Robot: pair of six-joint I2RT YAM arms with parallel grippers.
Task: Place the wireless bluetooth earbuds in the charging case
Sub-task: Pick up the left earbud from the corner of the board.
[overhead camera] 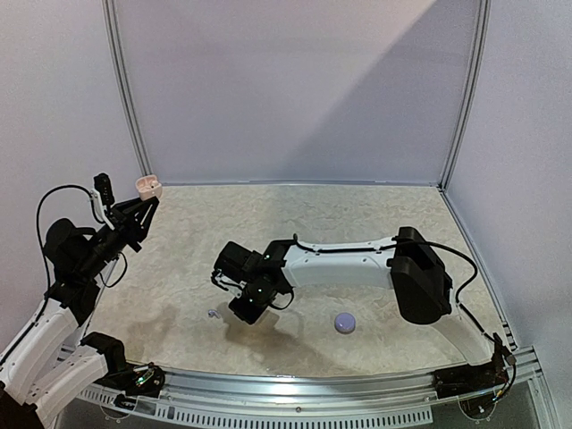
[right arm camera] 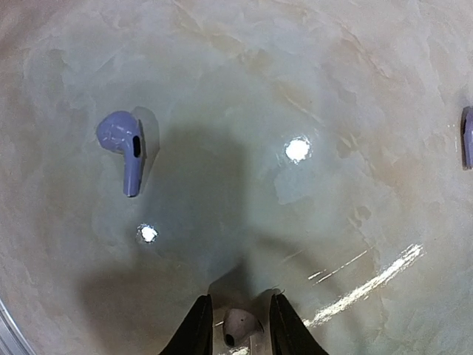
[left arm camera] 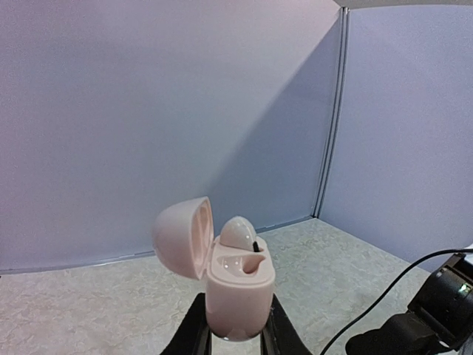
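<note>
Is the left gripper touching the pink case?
Touching. The left wrist view shows the left gripper with both fingers pressed against the sides of the open case, with no gap on either side.

Pale pink is noted on the charging case (left arm camera: 235,292) within the black left pincer (left arm camera: 236,322). White earbud (right arm camera: 240,324) is seen between right pincer (right arm camera: 239,303) fingers; lavender earbud (right arm camera: 124,144), dark-slotted, ahead-left. Table (right arm camera: 355,111) is marbled beige.
</note>
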